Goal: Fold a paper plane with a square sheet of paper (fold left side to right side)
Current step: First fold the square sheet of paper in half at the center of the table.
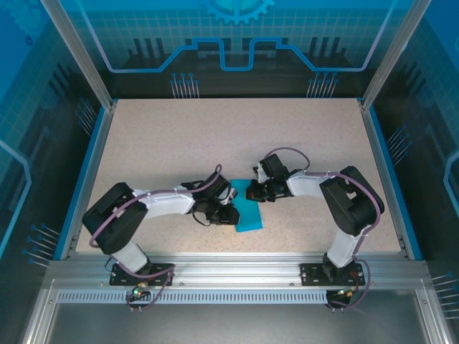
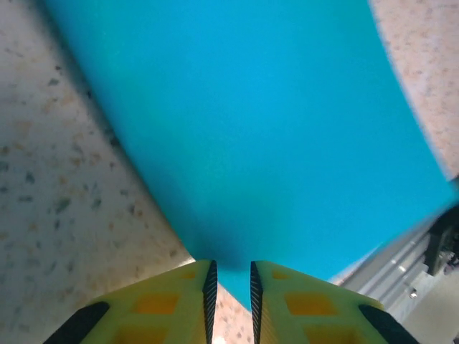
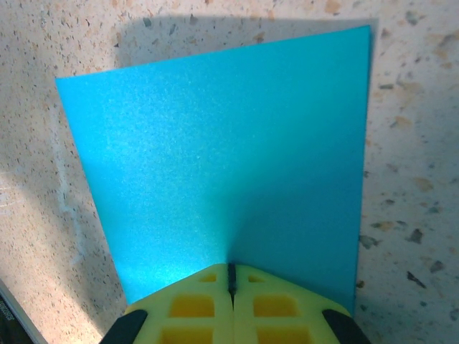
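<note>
On the speckled beige table (image 1: 215, 136) in front of me lies the square sheet of paper (image 1: 249, 209), bright cyan-blue, toward the near edge, one side bowed up.

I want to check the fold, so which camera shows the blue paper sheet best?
Right wrist: the square sheet of paper is nearly whole, edges sharp. Left wrist has it close and blurred; top external has it small, partly covered.
</note>
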Robot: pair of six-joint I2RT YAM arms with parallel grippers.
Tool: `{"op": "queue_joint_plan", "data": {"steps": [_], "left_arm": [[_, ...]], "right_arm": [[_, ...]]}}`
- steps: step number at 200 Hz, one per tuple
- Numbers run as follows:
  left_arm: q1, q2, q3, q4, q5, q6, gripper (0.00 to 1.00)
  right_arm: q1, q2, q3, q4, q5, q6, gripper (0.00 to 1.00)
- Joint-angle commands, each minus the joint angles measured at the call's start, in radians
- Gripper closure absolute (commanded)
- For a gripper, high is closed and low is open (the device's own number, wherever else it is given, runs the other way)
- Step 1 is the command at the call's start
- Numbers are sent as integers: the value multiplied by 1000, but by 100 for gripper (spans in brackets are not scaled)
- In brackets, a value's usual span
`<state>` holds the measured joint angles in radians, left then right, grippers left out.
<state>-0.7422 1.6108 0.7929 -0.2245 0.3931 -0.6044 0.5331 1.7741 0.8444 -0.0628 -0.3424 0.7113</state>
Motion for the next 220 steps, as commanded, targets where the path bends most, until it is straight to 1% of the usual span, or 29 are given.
{"op": "queue_joint_plan", "data": {"steps": [1, 26, 85, 106, 144, 191, 220], "left_arm": [[26, -77, 2, -22, 22, -11, 76], [34, -65, 16, 9, 55, 0, 75], [32, 86, 51, 96, 140, 12, 76], [24, 118, 59, 97, 150, 15, 77], [10, 127, 42, 61, 144, 28, 77], [0, 121, -23, 34, 138, 32, 77], [-6, 108, -56, 29, 142, 29, 79]], "right_arm": [[-14, 53, -33, -126, 108, 2, 99], [-13, 51, -29, -132, 111, 0, 99], [-11, 50, -25, -140, 111, -3, 99], [-11, 50, -25, -142, 112, -3, 99], [-10, 51, -22, -151, 118, -6, 99], [-10, 49, -15, -170, 130, -11, 99], [-10, 52, -14, -171, 129, -10, 99]]}}
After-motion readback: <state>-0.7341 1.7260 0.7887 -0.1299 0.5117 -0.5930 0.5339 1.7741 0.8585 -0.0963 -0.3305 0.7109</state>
